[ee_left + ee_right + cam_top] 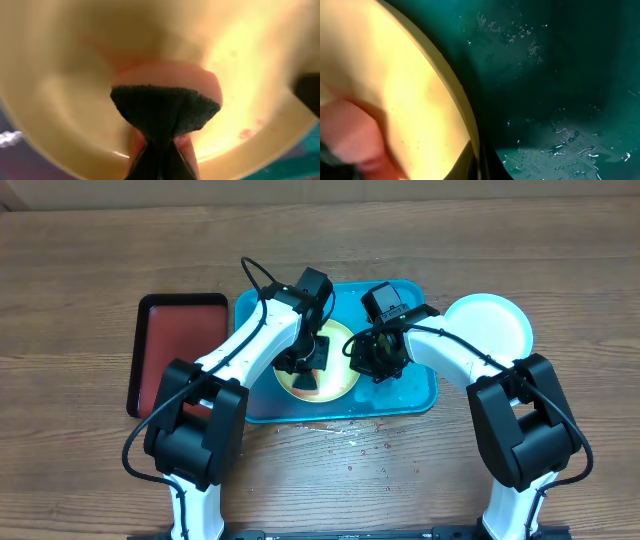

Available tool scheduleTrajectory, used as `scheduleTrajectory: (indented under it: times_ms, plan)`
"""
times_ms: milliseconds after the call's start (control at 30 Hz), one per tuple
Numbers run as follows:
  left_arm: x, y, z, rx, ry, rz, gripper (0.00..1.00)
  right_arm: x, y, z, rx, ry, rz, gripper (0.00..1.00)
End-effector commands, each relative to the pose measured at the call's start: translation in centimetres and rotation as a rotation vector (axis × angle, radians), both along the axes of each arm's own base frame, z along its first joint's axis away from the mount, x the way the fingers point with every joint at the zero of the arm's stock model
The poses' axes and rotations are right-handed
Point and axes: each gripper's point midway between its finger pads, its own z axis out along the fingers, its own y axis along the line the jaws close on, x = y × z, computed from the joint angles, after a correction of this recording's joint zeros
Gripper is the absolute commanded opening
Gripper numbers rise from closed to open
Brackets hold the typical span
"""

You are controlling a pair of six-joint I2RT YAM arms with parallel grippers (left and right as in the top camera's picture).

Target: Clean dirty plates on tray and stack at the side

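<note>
A yellow-green rimmed plate (338, 378) lies in the blue tray (415, 395). My left gripper (305, 370) is shut on a pink sponge with a dark scouring face (167, 97) and presses it on the plate's front left part. Small red smears (245, 133) show near the plate's rim. My right gripper (358, 352) is shut on the plate's right rim (465, 115), one finger on each side. A pale teal rimmed plate (490, 325) lies on the table right of the tray. The pinkish-white plate is out of view.
A dark red, black-rimmed tray (170, 345) lies left of the blue tray. Water drops wet the blue tray's floor (560, 150) and the table in front of it (350, 442).
</note>
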Motion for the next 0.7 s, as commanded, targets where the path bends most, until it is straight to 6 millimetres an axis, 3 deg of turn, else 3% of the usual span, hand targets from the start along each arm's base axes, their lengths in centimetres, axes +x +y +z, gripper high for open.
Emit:
scheduleTrajectory:
  times_ms: [0,200,367,533,667]
  plan:
    - [-0.3,-2.5,0.4,-0.138,0.03,-0.052,0.04,-0.5,-0.9,-1.1,-0.035,0.025,-0.005,0.04]
    - [4.7,-3.3,0.8,-0.141,-0.188,-0.055,0.04,-0.7,-1.1,-1.1,-0.04,0.035,-0.005,0.04]
    - [7.6,-1.3,1.1,-0.009,-0.324,-0.027,0.04,-0.8,-1.1,-1.2,-0.042,0.039,-0.005,0.04]
    - [7.6,2.3,1.0,0.187,-0.344,0.011,0.04,-0.8,-1.1,-1.2,-0.042,0.037,-0.005,0.04]
    - [5.9,3.3,0.7,0.231,-0.275,0.0,0.04,-0.8,-1.1,-1.2,-0.041,0.037,-0.005,0.04]
